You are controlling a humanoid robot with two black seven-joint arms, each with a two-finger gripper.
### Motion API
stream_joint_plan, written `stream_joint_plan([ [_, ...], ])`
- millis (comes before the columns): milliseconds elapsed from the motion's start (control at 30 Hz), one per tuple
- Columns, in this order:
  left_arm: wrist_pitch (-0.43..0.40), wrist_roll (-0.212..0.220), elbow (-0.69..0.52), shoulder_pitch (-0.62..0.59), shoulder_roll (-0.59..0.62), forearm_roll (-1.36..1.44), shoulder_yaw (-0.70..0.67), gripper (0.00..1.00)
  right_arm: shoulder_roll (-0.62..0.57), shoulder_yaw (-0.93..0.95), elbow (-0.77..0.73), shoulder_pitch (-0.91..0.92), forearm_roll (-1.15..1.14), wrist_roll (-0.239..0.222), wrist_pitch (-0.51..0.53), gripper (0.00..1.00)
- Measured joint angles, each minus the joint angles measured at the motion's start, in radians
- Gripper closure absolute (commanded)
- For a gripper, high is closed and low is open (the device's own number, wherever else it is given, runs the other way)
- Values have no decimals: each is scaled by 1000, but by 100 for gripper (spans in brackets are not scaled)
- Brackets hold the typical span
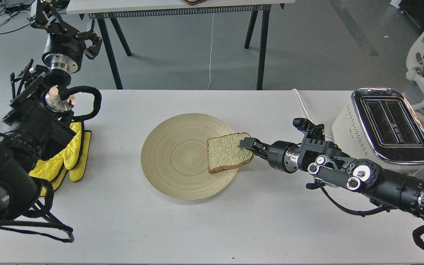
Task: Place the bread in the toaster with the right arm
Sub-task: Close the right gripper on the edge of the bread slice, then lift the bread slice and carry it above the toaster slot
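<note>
The bread [226,155] lies flat on the right side of a round wooden plate [175,158], its right edge overhanging the rim. My right gripper [246,143] reaches in low from the right. Its upper finger lies over the slice's right edge and the lower finger is hidden. The jaws have closed on that edge, and the bread rests on the plate. The cream-white toaster [346,127], with two empty slots in its chrome top, stands at the table's right edge behind my right arm. My left gripper [68,27] is raised at the far left, open and empty.
Yellow oven mitts [74,158] lie at the left edge under my left arm. The toaster's white cord [302,101] runs across the back right of the table. Another table's legs [261,44] stand behind, and a white chair [423,48] is at the right.
</note>
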Motion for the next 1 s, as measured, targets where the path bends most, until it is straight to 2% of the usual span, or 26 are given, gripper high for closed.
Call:
stream_joint_plan([
  [100,0,0,1,0,0,0,-1,0,1,-11,-1,0,0,-3,7,91],
  [167,0,0,2,0,0,-1,-1,0,1,-14,-1,0,-1,-5,9,97],
  [500,0,0,3,0,0,-2,-1,0,-36,-3,37,39,4,-6,11,97],
  [767,0,-1,3,0,0,-2,-1,0,-242,-1,188,161,9,-7,16,97],
  [1000,0,-1,3,0,0,-2,-1,0,-532,-13,316,317,-26,-6,68,97],
])
